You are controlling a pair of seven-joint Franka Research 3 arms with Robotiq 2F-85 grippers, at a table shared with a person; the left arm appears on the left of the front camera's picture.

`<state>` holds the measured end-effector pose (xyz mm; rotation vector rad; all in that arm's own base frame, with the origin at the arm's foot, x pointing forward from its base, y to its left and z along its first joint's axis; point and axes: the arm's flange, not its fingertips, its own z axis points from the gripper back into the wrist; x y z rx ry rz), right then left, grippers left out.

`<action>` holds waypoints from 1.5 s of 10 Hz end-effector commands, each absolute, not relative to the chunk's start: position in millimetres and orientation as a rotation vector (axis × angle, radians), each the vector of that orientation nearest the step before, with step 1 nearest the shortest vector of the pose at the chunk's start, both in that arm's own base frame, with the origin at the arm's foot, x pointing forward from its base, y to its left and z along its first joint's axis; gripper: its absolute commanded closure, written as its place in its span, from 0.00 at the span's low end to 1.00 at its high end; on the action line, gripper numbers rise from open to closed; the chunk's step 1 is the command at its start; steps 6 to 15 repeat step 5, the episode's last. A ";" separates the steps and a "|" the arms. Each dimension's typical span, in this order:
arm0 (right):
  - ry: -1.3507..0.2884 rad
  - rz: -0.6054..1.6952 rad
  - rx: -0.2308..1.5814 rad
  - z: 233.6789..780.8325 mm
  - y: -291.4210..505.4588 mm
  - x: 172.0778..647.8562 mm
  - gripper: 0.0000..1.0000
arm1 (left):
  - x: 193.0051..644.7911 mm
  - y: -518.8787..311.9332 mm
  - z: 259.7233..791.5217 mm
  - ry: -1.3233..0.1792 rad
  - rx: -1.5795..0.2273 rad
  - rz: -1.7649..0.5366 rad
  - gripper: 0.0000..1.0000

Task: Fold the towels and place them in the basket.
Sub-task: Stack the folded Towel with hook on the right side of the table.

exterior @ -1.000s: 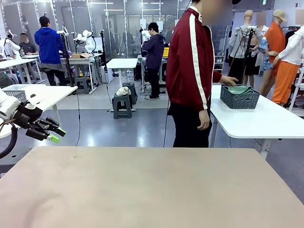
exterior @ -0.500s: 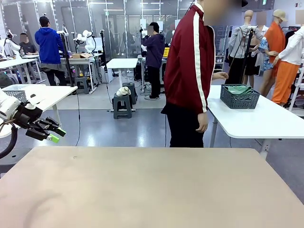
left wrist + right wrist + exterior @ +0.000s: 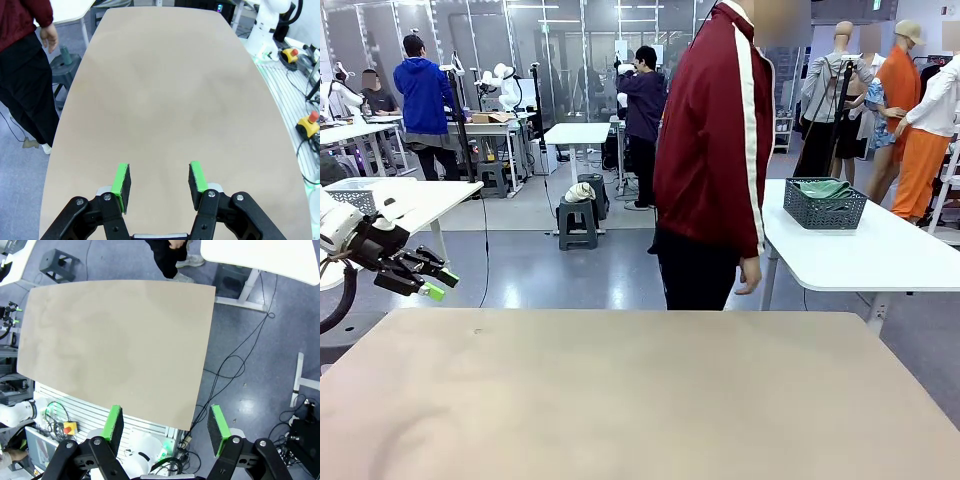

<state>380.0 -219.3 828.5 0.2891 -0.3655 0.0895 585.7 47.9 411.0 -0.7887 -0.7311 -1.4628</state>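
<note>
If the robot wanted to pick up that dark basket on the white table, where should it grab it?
Probably the top rim of the dark grey lattice plastic basket, coming from above over a long side. Its walls flare upward and the rim is thin, so jaws could pinch it there. Green towels fill the middle, so stay at the edge. It sits on the white side table.

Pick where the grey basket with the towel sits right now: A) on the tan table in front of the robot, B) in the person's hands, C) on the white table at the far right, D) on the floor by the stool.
C: the basket stands on the white table behind the person, with a sea-green towel in it.
</note>
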 end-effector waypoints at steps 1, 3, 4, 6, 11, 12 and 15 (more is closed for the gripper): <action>-0.355 0.079 0.291 831.7 -217.7 380.9 0.15 | 585.4 47.0 411.3 -0.724 -0.788 -1.471 0.39; -0.355 0.079 0.291 831.7 -217.7 380.9 0.15 | 585.4 47.0 411.3 -0.724 -0.788 -1.471 0.39; -0.355 0.079 0.291 831.7 -217.7 380.9 0.15 | 585.4 47.0 411.3 -0.724 -0.788 -1.471 0.39; -0.355 0.079 0.291 831.7 -217.7 380.9 0.15 | 585.4 47.0 411.3 -0.724 -0.788 -1.471 0.39; -0.355 0.079 0.291 831.7 -217.7 380.9 0.15 | 585.4 47.0 411.3 -0.724 -0.788 -1.471 0.39; -0.355 0.079 0.291 831.7 -217.7 380.9 0.15 | 585.4 47.0 411.3 -0.724 -0.788 -1.471 0.39; -0.355 0.079 0.291 831.7 -217.7 380.9 0.15 | 585.4 47.0 411.3 -0.724 -0.788 -1.471 0.39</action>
